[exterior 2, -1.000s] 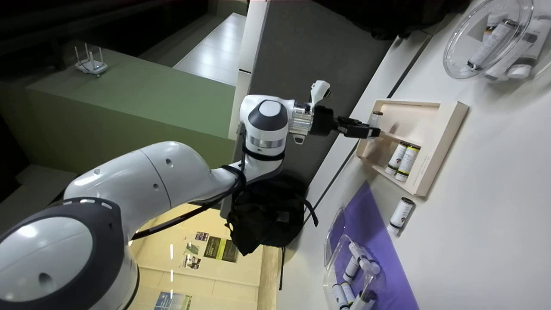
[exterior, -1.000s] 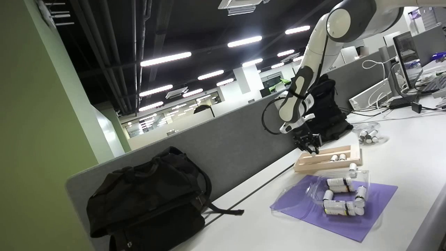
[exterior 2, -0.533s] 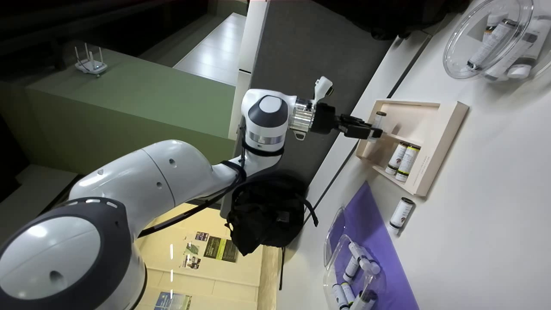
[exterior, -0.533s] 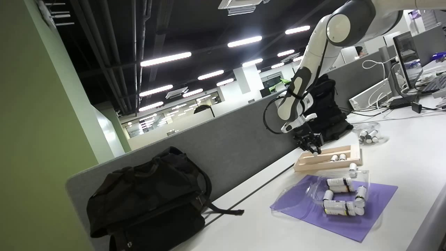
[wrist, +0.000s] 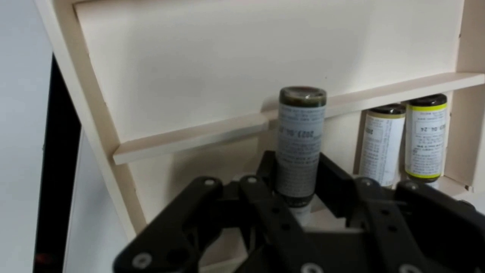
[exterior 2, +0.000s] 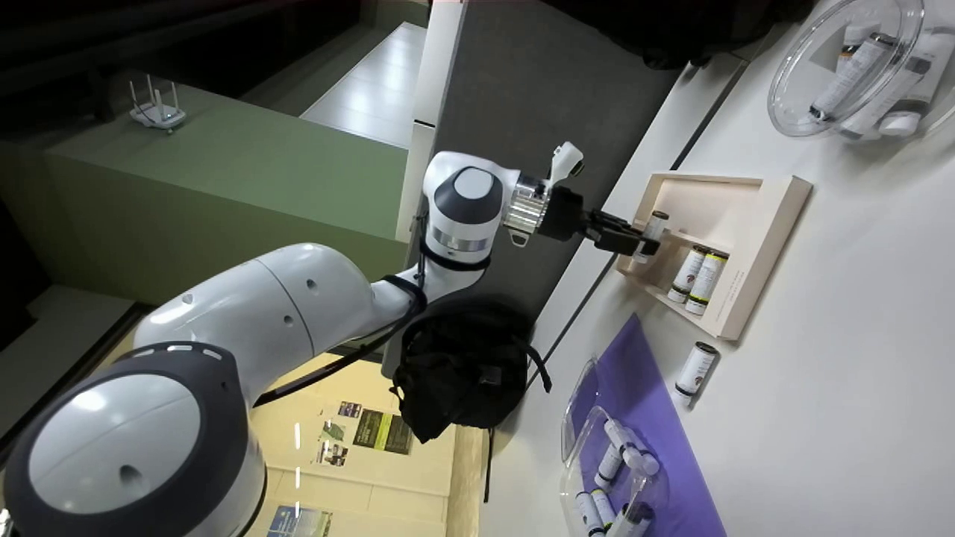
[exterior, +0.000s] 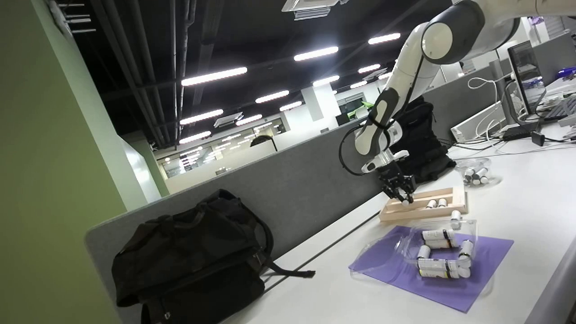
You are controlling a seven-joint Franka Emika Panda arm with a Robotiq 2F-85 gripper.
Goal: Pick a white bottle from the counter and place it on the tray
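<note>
My gripper (wrist: 296, 168) is shut on a white bottle (wrist: 299, 140), with one finger on each side of it. The bottle's dark end points up the wrist view and its white cap lies between the fingers. In both exterior views the gripper (exterior: 402, 196) (exterior 2: 647, 245) is over the end of the tan wooden tray (exterior 2: 772, 246) nearest the partition. The bottle overlaps the divider (wrist: 197, 138) in the wrist view; I cannot tell whether it touches the tray. Two white bottles (wrist: 382, 146) (wrist: 425, 140) lie in one compartment. The tray stands on the white counter (exterior: 531, 193).
A loose white bottle (exterior 2: 695, 371) lies on the counter beside the tray. A purple mat (exterior: 488, 256) bears an open clear container (exterior: 472, 229) with several bottles. Another clear container (exterior 2: 780, 89) of bottles stands beyond the tray. A grey partition (exterior: 315, 180) and black backpacks (exterior: 193, 252) line the back.
My gripper, with the bottle held, has shifted slightly over the tray, lower and toward the compartment with the two bottles. The other bottles and the tray have not moved.
</note>
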